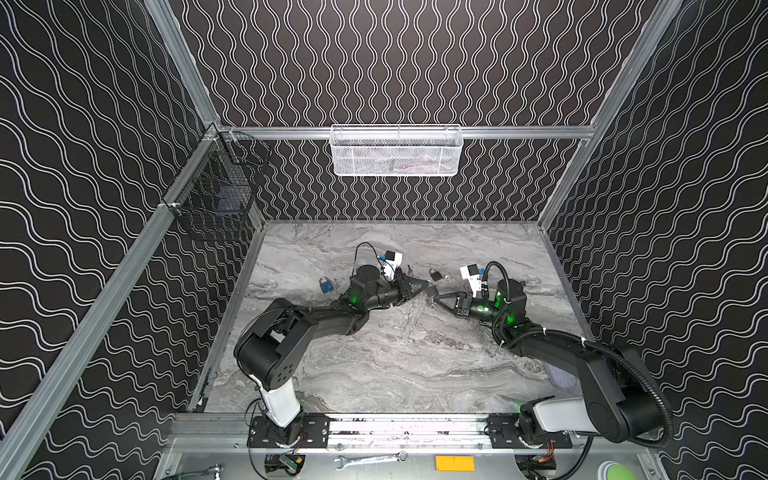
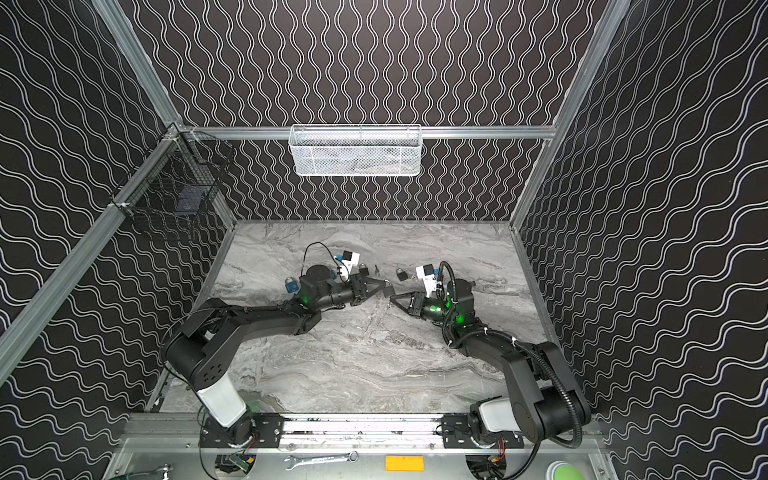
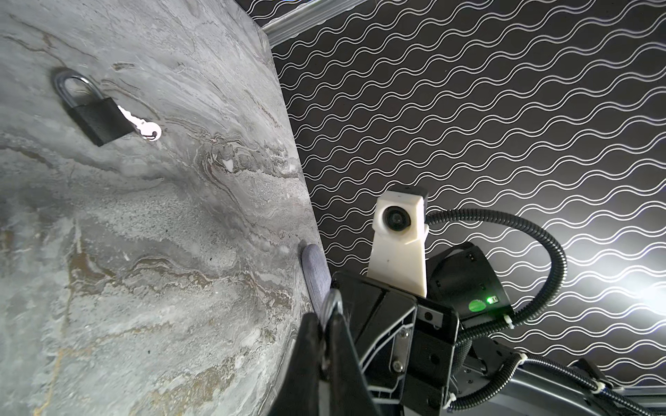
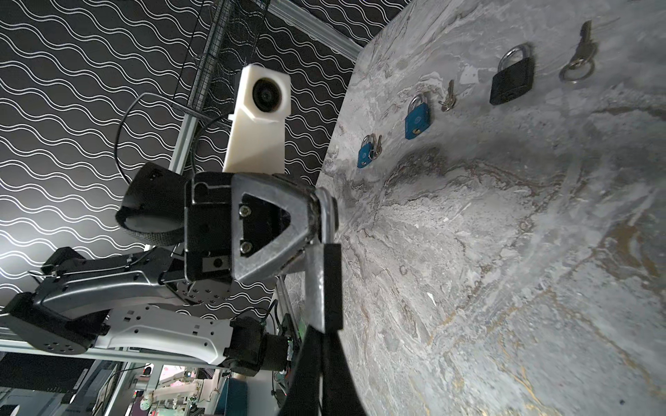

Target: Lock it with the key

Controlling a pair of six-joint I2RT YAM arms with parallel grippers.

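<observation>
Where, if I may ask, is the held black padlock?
In both top views the black padlock is mid-table, shackle in the left pincer, base at the right pincer.

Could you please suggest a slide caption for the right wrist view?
Left hand holds a black padlock by its loop, right hand shut at its base; three spare padlocks lie on the table.

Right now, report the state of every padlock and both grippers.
held padlock, in mid-air
left gripper, shut on held padlock's shackle
right gripper, shut at held padlock's base
keyed black padlock, flat, shackle closed
keyless black padlock, flat, shackle closed
leftmost blue padlock, flat, shackle closed
other blue padlock, flat, shackle closed
</observation>
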